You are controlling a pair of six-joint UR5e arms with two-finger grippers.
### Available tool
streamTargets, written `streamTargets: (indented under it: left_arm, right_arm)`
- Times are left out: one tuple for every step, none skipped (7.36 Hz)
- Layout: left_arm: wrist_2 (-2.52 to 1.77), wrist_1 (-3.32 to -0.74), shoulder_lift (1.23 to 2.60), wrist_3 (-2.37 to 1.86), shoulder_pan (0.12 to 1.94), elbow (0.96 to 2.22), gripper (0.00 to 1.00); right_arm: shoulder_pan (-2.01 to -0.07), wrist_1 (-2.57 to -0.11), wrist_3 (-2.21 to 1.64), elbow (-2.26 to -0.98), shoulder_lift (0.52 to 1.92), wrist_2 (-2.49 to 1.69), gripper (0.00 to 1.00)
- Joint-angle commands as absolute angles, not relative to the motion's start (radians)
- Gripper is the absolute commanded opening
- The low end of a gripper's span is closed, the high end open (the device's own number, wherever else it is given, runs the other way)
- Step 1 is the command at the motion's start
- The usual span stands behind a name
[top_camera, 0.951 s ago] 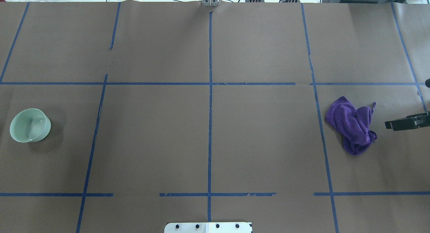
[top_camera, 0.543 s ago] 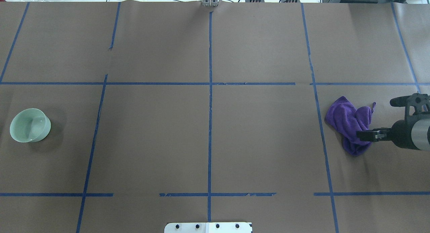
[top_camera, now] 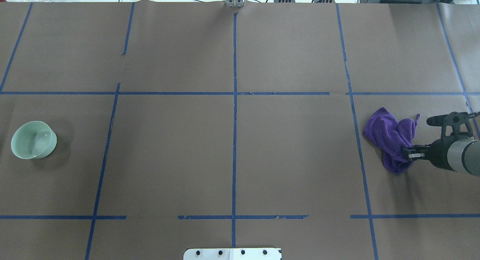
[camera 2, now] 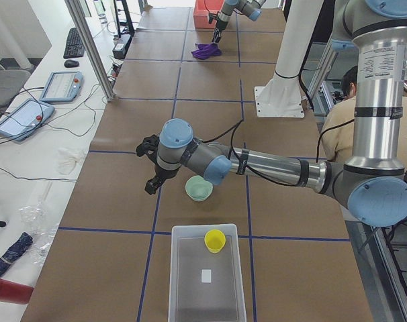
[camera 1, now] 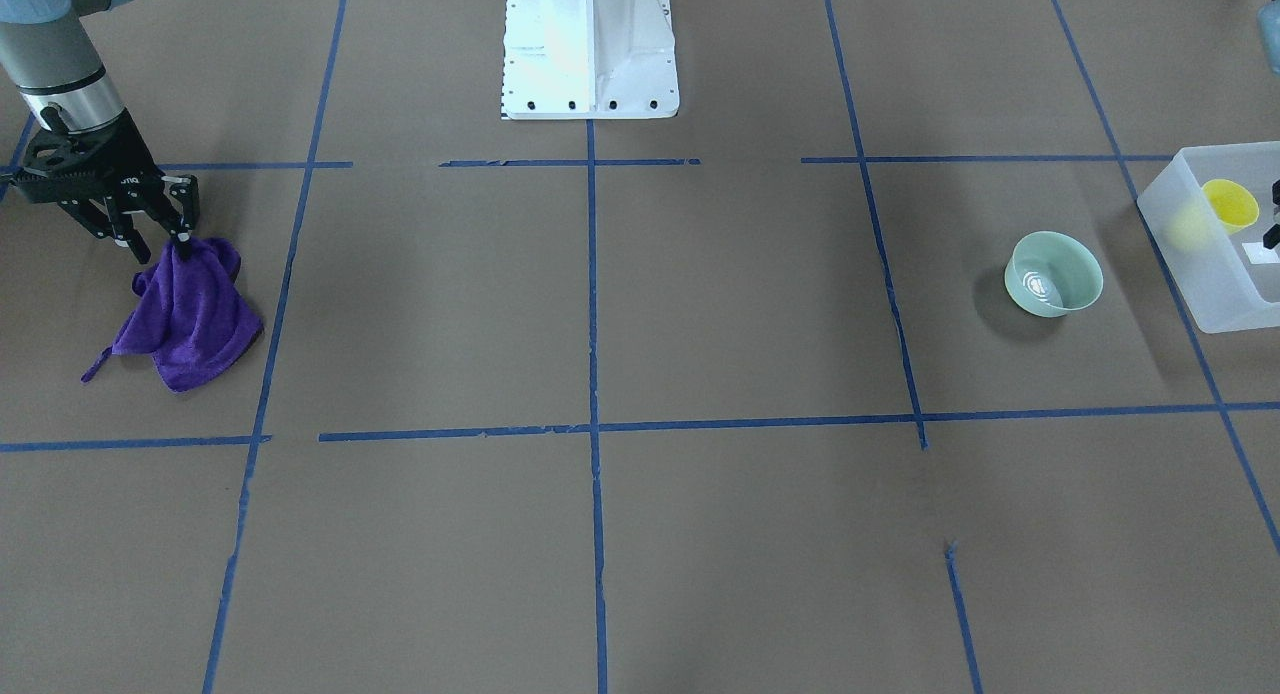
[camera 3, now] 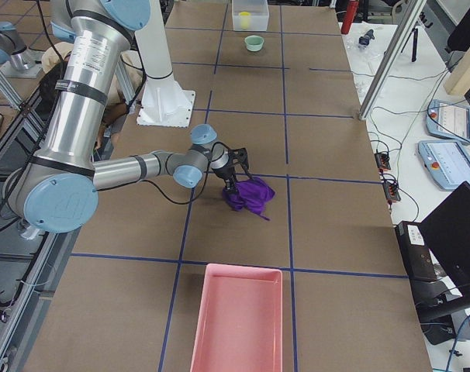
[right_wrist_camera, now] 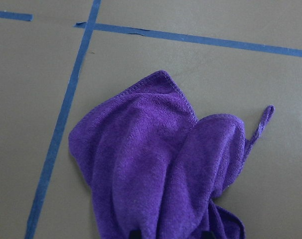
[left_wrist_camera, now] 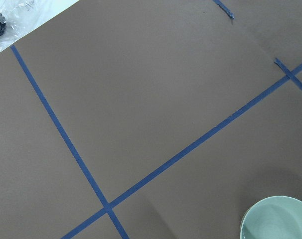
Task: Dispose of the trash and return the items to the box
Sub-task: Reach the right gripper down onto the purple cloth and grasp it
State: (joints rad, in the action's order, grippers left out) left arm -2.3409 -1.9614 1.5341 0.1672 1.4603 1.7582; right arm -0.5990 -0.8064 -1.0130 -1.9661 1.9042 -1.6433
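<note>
A crumpled purple cloth point(top_camera: 390, 136) lies on the table at the right, also in the front view point(camera 1: 190, 319) and the right wrist view point(right_wrist_camera: 156, 164). My right gripper point(camera 1: 150, 239) is closing and stands down at the cloth's near edge, its fingertips point(right_wrist_camera: 135, 233) either side of a fold. The mint-green bowl point(camera 1: 1053, 274) sits empty at the far left point(top_camera: 33, 139). The yellow cup point(camera 1: 1228, 204) stands inside the frosted box point(camera 1: 1200, 284). My left gripper point(camera 2: 153, 184) hovers above the table beside the bowl; it is open.
A pink tray point(camera 3: 236, 318) lies at the table's right end, beyond the cloth. The white robot base point(camera 1: 590, 44) stands at the table's near-middle edge. Blue tape lines cross the brown tabletop point(top_camera: 234, 140). The bowl's rim shows in the left wrist view point(left_wrist_camera: 280, 221).
My right gripper has come in from the table's right edge and turned down onto the purple cloth's near edge. The bowl and the cloth have not moved.
</note>
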Motion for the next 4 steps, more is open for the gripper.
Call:
streamTargets:
  left_arm:
    - [-2.341, -1.962, 1.532, 0.167, 1.462, 1.758, 1.00]
    - [-2.341, -1.960, 1.532, 0.167, 1.462, 1.759, 1.00]
    - [-2.341, -1.960, 1.534, 0.167, 1.462, 1.759, 1.00]
    - [-2.341, -1.942, 1.537, 0.163, 1.462, 1.759, 1.00]
  right_arm:
    - [-0.603, -0.816, -0.922, -1.965, 1.907, -1.640, 0.00]
    - [-0.654, -0.872, -0.799, -1.973, 1.902, -1.646, 0.00]
    - [-0.729, -0.923, -0.640, -1.986, 1.901, -1.664, 0.00]
    - [-0.873, -1.004, -0.448, -1.996, 1.891, -1.742, 0.00]
